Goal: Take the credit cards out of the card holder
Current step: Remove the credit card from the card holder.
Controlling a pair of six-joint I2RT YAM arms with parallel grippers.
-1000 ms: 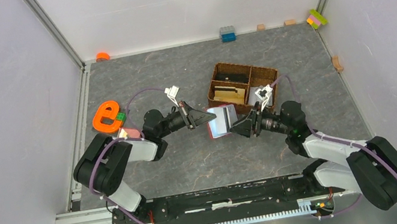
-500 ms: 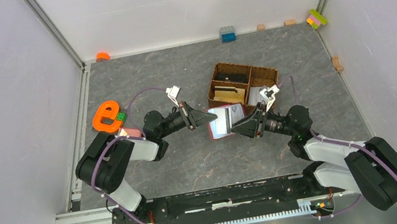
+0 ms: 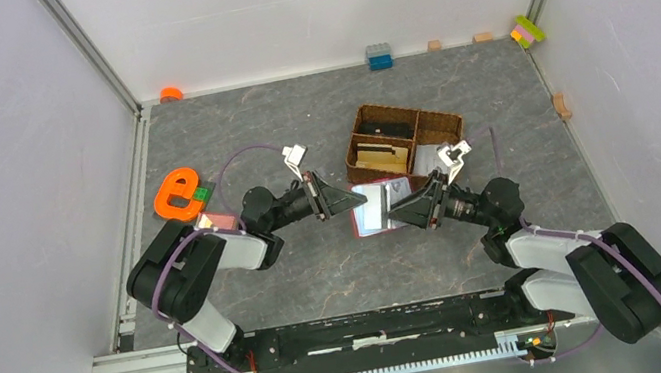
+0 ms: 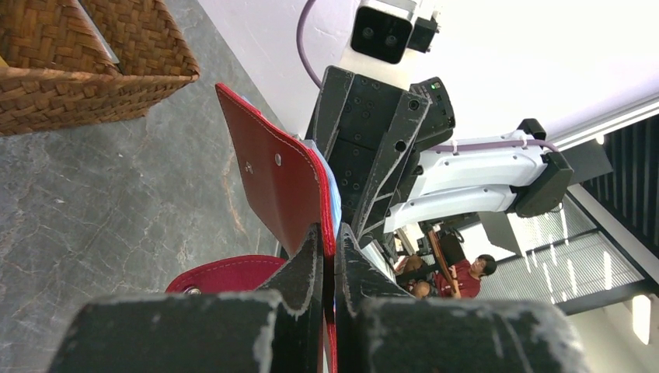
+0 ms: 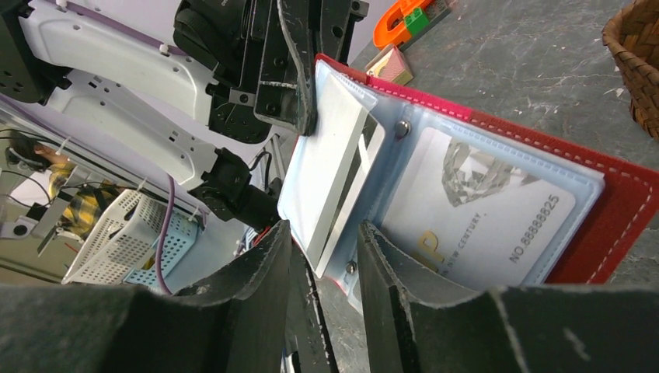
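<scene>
Holding the card holder (image 3: 373,208) steady above the tabletop (image 3: 295,121), just in front of the basket (image 3: 445,117), is what this step most calls for. The left tool (image 4: 328,233) is clamped tight on the edge of one red flap (image 4: 272,186), so the wallet hangs open, off the surface. The right tool (image 5: 325,227) stands part open, its two fingers either side of the white card (image 5: 330,163) and its clear sleeve (image 5: 420,148); whether they press on it I cannot tell. I would have it pinch only the card, not the plastic. It should then draw straight along the pocket, away from the left tool, so the flap does not twist free.

Only the right wrist view shows a second card (image 5: 474,206), with printed digits, in the next pocket. Only the left wrist view shows the red outer face and its rivets (image 4: 277,159). From above, the cards are one pale patch.
</scene>
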